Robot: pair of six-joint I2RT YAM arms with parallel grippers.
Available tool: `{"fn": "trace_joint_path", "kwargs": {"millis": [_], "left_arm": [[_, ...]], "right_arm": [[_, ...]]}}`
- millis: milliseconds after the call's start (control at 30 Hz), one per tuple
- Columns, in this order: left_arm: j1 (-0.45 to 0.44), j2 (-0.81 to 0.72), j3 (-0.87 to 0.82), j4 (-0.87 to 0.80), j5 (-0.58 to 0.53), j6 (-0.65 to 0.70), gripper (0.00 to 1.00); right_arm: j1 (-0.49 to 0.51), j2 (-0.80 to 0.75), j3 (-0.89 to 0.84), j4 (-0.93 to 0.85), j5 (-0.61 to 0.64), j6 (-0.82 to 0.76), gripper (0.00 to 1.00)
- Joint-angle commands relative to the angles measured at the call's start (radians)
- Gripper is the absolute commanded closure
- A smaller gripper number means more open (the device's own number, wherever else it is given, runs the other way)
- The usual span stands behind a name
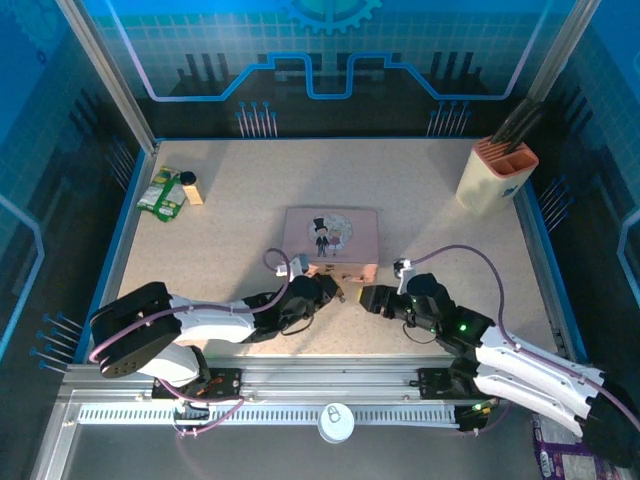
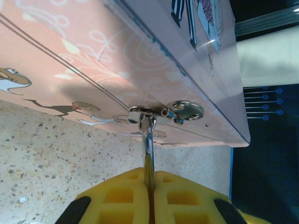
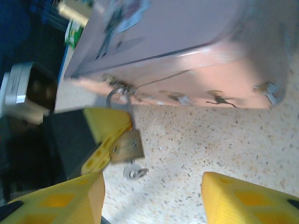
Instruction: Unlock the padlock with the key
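My left claw [image 2: 149, 186] pinches the padlock [image 3: 127, 145] hanging from the pink tin [image 1: 330, 235], while my right claw [image 3: 153, 184], spread, faces the key [image 3: 134, 172] jutting just ahead toward it.

A speckled beige table [image 1: 240, 190] fills the middle of the frame, trimmed by a blue border [image 1: 128, 215]. Across the top rises a glossy blue back wall [image 1: 420, 50] printed with a grid, circuit lines and a gear [image 1: 332, 10]. Silvery posts [image 1: 108, 72] slant in the upper corners, dark blue side panels [image 1: 35, 200] flank both edges, and a grey aluminium rail [image 1: 330, 378] runs along the bottom.
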Motion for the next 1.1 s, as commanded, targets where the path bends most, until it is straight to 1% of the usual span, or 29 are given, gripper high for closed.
{"fn": "trace_joint_path", "kwargs": {"millis": [0,133,233,367,467,567,733,800,967,1067], "left_arm": [[0.013,-0.045,0.001,0.032,-0.008,0.005,1.0],[0.014,-0.056,0.003,0.017,0.001,0.002,1.0],[0.016,-0.061,0.005,0.007,0.005,0.003,1.0],[0.015,-0.061,0.007,0.006,0.011,0.003,1.0],[0.016,-0.063,0.007,0.002,0.018,0.0,1.0],[0.016,-0.061,0.006,0.002,0.021,-0.001,1.0],[0.016,-0.058,0.004,0.013,0.027,-0.001,1.0],[0.017,-0.056,0.006,0.012,0.029,-0.001,1.0],[0.016,-0.051,0.006,0.022,0.029,-0.001,1.0],[0.017,-0.045,0.01,0.031,0.039,0.0,1.0]], "right_arm": [[0.094,0.017,0.01,-0.027,0.107,-0.297,0.46],[0.261,0.129,0.049,0.022,0.296,-0.493,0.47],[0.318,0.222,0.067,0.082,0.381,-0.588,0.48],[0.336,0.321,0.086,0.182,0.408,-0.644,0.52],[0.343,0.364,0.099,0.228,0.42,-0.669,0.55],[0.344,0.393,0.103,0.274,0.416,-0.694,0.62],[0.344,0.434,0.109,0.313,0.415,-0.705,0.68],[0.344,0.456,0.117,0.313,0.412,-0.706,0.72],[0.345,0.52,0.139,0.325,0.411,-0.705,0.72],[0.348,0.542,0.146,0.33,0.432,-0.697,0.74]]}}
